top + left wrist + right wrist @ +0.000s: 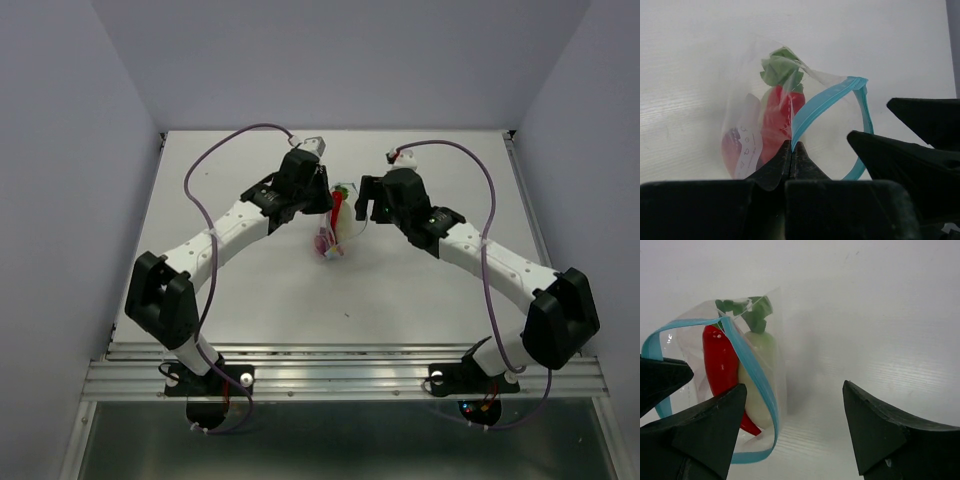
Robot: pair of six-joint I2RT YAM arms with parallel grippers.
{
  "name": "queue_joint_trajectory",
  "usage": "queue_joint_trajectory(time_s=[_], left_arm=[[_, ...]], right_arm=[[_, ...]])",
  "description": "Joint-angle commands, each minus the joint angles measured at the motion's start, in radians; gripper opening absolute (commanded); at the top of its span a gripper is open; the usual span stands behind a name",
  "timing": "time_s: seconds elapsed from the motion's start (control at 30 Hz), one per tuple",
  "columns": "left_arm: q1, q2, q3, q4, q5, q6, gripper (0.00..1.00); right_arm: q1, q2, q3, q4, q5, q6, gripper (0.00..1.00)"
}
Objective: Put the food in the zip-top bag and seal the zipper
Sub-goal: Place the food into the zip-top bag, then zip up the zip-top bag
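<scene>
The zip-top bag (333,228), mid-table between the arms, contains the chili (720,360), radish (761,352) and onion (731,147); its zipper (825,102) gapes in a loop. The left gripper (791,148) is clamped on the bag's edge at the strip; the right gripper (794,385), jaws apart, holds nothing. Risk: a skewed pinch may leave the strip unmated, or a tug may spill the food. White table (250,290); pale bare walls (60,150).

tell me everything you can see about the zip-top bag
The zip-top bag is small, clear, soft plastic with a light-blue zipper along its mouth, which gapes open in a loop, unsealed. It holds a red chili, a white radish with green leaves and a purple-red onion. The shut left gripper pinches its rim at the zipper, near the middle of the table.
</scene>
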Motion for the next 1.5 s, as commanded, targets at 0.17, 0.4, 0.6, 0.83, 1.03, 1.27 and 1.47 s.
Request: queue_joint_trajectory(time_s=[0.17, 0.4, 0.6, 0.83, 1.03, 1.27, 1.47], left_arm=[[0.003, -0.065, -0.03, 0.092, 0.148, 0.154, 0.0], [0.002, -0.046, -0.027, 0.095, 0.205, 0.185, 0.23], [-0.007, -0.185, -0.16, 0.15, 0.192, 0.2, 0.99], [-0.024, -0.405, -0.469, 0.281, 0.15, 0.21, 0.99], [-0.052, -0.539, -0.656, 0.446, 0.214, 0.265, 0.99], [-0.06, -0.465, -0.65, 0.492, 0.194, 0.297, 0.99], [-0.06, -0.416, -0.656, 0.506, 0.2, 0.312, 0.82]], right_arm=[[-0.02, 0.121, 0.115, 0.062, -0.026, -0.064, 0.47], [-0.02, 0.107, 0.134, 0.035, -0.022, -0.015, 0.22], [-0.052, 0.13, 0.225, -0.157, -0.019, 0.013, 0.14], [-0.072, 0.138, 0.305, -0.286, -0.087, 0.04, 0.14], [-0.082, 0.175, 0.351, -0.346, -0.182, 0.062, 0.12], [-0.091, 0.187, 0.368, -0.353, -0.248, 0.062, 0.12], [-0.102, 0.19, 0.363, -0.352, -0.301, 0.06, 0.12]])
